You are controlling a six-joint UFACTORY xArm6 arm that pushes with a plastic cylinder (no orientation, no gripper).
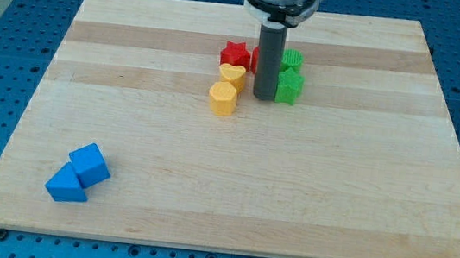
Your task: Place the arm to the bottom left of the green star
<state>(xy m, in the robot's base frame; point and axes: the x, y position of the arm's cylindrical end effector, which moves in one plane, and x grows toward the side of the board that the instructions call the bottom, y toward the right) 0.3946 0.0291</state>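
Tip: my tip rested on the wooden board, at the lower end of the dark rod, inside the cluster of blocks near the view's top.
Claw state: none fitted; the arm ended in the plain rod, so nothing was clenched, released or grasped.
Green star: the green star sat just to the view's right of my tip, touching it or nearly so; I cannot tell which.
Second green block: a green block lay beyond the star toward the view's top, up and right of the tip; its shape was not clear.
Red star: the red star stood up and left of the tip, with another red block, mostly hidden, behind the rod.
Yellow pair: a yellow heart lay just left of the tip, and a yellow hexagonal block a little farther left and lower.
Blue pair: a blue cube and a blue triangular block lay touching each other, well apart from the tip, far to the view's bottom left.
Step in hand: final placing, by my judgement; the tip was left of the star but barely below it.
Next move: a short slide toward the view's bottom, holding off the star's left side so as not to nudge it, and keeping clear of the yellow pair.
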